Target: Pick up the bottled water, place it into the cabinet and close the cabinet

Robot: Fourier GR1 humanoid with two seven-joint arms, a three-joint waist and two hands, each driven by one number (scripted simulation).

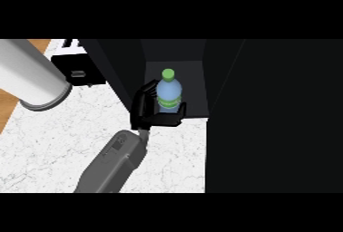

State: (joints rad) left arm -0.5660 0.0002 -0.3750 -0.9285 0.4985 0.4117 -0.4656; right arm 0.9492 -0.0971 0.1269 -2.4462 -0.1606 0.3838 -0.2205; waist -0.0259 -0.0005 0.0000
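Observation:
The bottled water (pixel 169 90) is clear blue with a green cap and a green label band. It stands upright inside the open compartment of the black cabinet (pixel 127 68), near its front edge. My left hand (pixel 143 113) is shut on the bottle from the left. Its fingers run up the bottle's left side and its thumb crosses the front low down, hiding the bottle's base. I cannot tell whether the bottle rests on the cabinet floor. The grey forearm (pixel 110 163) comes in from the lower edge. My right hand is not in view.
A broad black cabinet panel (pixel 275 118) fills the right side of the view. A big pale grey cylinder (pixel 30 72) stands at the upper left. A small black box (pixel 77 68) sits beside it against the cabinet. White marble counter (pixel 53 145) spreads across the lower left.

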